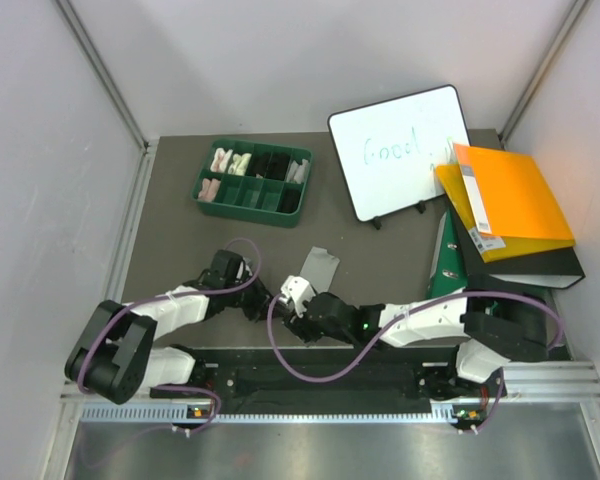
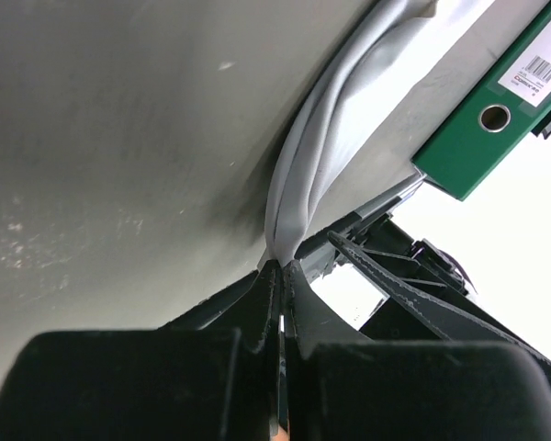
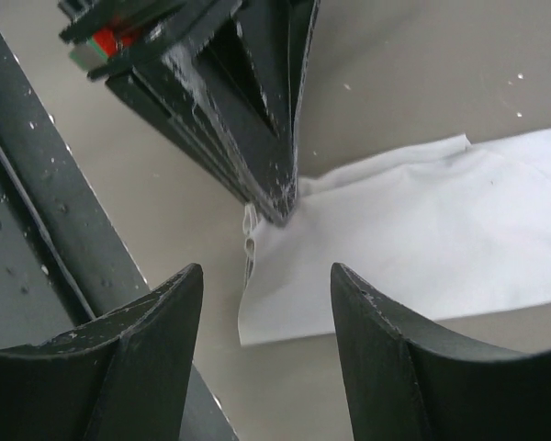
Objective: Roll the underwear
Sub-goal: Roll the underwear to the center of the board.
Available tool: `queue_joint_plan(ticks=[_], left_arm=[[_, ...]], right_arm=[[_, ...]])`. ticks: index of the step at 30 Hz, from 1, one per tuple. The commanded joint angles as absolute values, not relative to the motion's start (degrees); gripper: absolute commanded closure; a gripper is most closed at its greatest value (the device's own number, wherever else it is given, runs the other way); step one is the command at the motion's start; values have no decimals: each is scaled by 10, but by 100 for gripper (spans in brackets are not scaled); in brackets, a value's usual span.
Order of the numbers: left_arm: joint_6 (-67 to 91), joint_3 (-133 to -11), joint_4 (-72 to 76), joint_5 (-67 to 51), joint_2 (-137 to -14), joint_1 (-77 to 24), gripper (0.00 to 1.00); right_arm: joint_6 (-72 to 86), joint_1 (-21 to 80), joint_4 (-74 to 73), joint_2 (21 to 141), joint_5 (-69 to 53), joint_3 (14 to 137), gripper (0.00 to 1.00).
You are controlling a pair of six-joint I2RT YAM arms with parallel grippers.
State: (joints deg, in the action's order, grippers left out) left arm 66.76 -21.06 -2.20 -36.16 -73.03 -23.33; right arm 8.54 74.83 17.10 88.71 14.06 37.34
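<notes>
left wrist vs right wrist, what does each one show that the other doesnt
Only the left wrist view shows the green binder with its barcode label, beyond the light grey underwear. Only the right wrist view shows the right gripper open, its fingers spread either side of a corner of the underwear, and a dark rail beside the table. Both show the underwear lying on the table with the left gripper shut on its edge.

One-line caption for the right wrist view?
Open right gripper hovers over the grey underwear while the left gripper pinches its edge.
</notes>
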Motion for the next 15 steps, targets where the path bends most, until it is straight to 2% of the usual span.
queue_joint_plan(ticks=[1,7,15], left_arm=[[685,-202,-11,-377,-724,-229,100],[690,-200,-16,-377,-713,-225,100],[707,-191,-11,-383,-701,-219,100]], right_arm=[[90,761,166,917,163,424,43],[101,761,127,953,195,450,47],[108,761,100,985,213,470,64]])
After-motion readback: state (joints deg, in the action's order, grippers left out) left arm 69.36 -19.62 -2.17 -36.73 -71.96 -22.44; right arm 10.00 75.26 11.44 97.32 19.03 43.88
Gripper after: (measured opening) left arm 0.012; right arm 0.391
